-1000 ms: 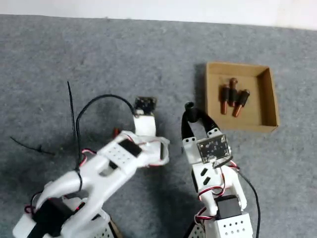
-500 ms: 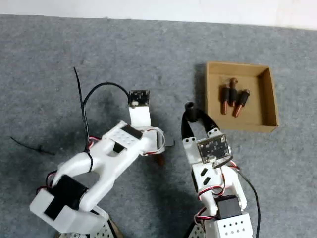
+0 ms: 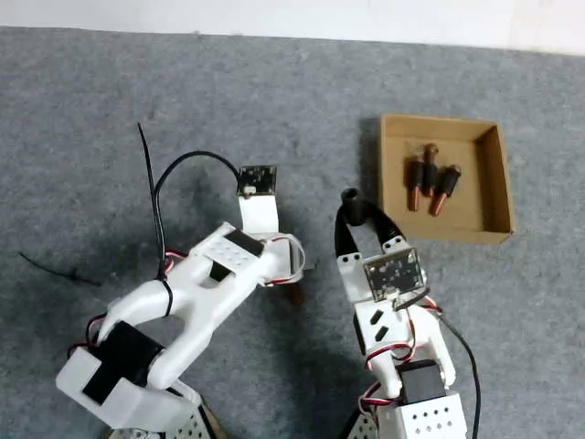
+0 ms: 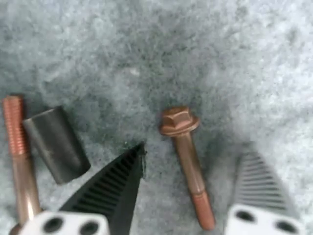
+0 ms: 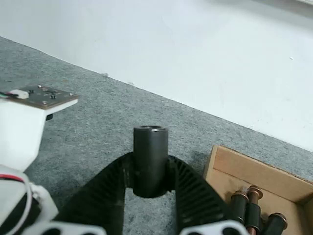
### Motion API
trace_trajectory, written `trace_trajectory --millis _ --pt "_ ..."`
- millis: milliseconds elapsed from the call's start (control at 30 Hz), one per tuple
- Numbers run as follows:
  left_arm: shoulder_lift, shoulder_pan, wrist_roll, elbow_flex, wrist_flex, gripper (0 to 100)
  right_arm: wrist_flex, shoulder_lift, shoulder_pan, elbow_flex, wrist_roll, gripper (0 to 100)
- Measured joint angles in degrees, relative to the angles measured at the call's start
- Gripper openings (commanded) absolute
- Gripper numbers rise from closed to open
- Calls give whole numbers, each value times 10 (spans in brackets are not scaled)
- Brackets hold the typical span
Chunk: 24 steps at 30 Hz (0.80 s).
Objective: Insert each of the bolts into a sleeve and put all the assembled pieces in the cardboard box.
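Gap between the arms is tight. Left gripper is open over one bolt; a loose sleeve and a second bolt crowd the outside of its black finger. Carpet at 12 o'clock is open. Right gripper holds a sleeve upright; cardboard box at its 3 o'clock, three assembled pieces mid-box, 3 o'clock side bare. Cable tie at far 9 o'clock, well apart.

Hovers low with left gripper spread open and pointing down, while clamping right gripper around an upright black sleeve.
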Motion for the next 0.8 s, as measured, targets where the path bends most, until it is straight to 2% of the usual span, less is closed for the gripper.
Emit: trace_trajectory --millis 100,200,400,500,700,800 --pt "0 0 0 -1 0 0 0 0 0 0 0 5" --pt "1 0 0 -10 -4 30 0 0 0 0 0 5" --pt "5 0 -4 -11 -5 6 0 0 0 0 0 5" --pt "5 0 -45 -11 -5 6 0 0 0 0 0 5" --pt "5 -4 -172 -11 -30 6 0 0 0 0 0 5" --pt "-10 -25 -193 -2 -53 6 0 0 0 0 0 5"
